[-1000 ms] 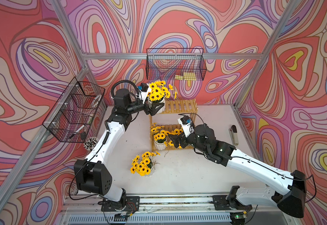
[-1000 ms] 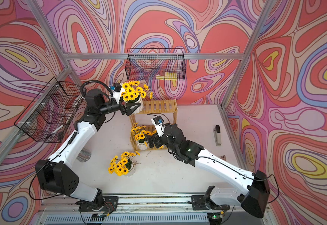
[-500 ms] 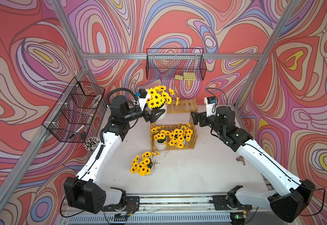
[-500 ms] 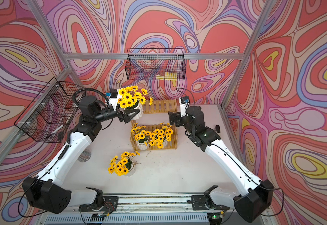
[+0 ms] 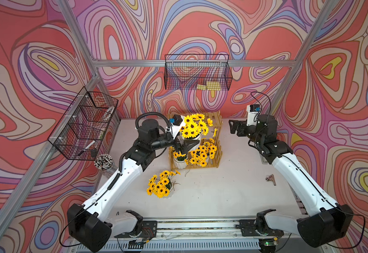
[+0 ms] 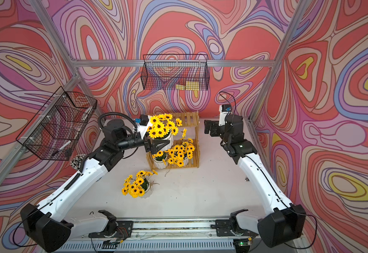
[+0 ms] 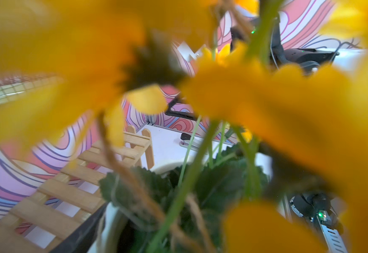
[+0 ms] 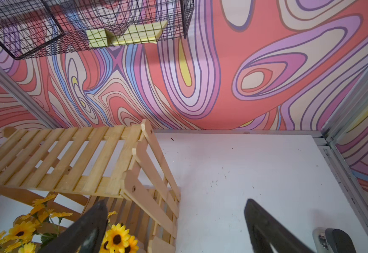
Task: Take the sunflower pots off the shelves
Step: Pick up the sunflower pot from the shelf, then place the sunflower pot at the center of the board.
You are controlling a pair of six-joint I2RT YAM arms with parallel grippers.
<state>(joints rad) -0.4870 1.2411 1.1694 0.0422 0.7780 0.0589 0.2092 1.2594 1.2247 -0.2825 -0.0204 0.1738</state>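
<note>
Swirly walls (image 5: 200, 26), white bench (image 5: 222, 197). Your left pincer (image 5: 187, 145) is clamped on a sunflower pot (image 5: 193, 138) by the top tier of the shelves (image 5: 216, 118); right pincer (image 5: 232, 128) hangs spread apart, empty. Lower tier has two more pots (image 5: 201, 151), fourth pot (image 5: 160, 185) is on the bench.

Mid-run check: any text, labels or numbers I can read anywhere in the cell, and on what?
No readable text in any view.
Yellow pads in the back wire basket: no writing visible.
Blue tags on the arms' cameras: too small to read.
Sunflower pots: no print seen.
</note>
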